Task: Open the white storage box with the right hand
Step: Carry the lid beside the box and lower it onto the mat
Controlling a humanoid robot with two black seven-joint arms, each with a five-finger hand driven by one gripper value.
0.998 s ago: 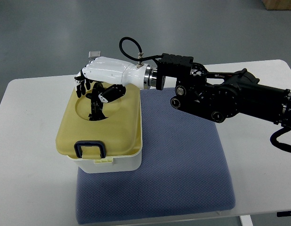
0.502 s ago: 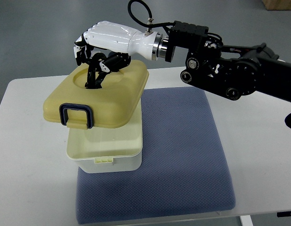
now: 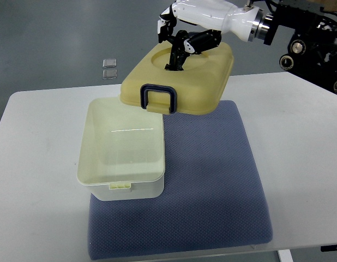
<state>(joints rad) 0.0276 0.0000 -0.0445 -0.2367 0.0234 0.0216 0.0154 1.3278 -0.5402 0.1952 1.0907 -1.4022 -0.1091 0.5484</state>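
At the left of your view, the white table (image 3: 37, 164) carries the white storage box (image 3: 124, 158), which stands open with its base on the back left corner of the blue mat (image 3: 212, 185) and part of it hanging over onto the bare table. You can see straight into the box, and nothing shows inside it. On the grey floor beyond the table's far edge lie two small clear squares (image 3: 109, 69). Moving right, the yellowish lid (image 3: 196, 87) is off the box and hangs in the air above and behind its right rear corner, tilted, with its dark blue latch (image 3: 158, 98) on the edge facing you. Your right hand (image 3: 182, 41) is at the top of the lid, its dark fingers (image 3: 176, 52) curled around the handle in the round recess, so it is holding the lid. The black arm (image 3: 310, 38) runs off to the upper right.
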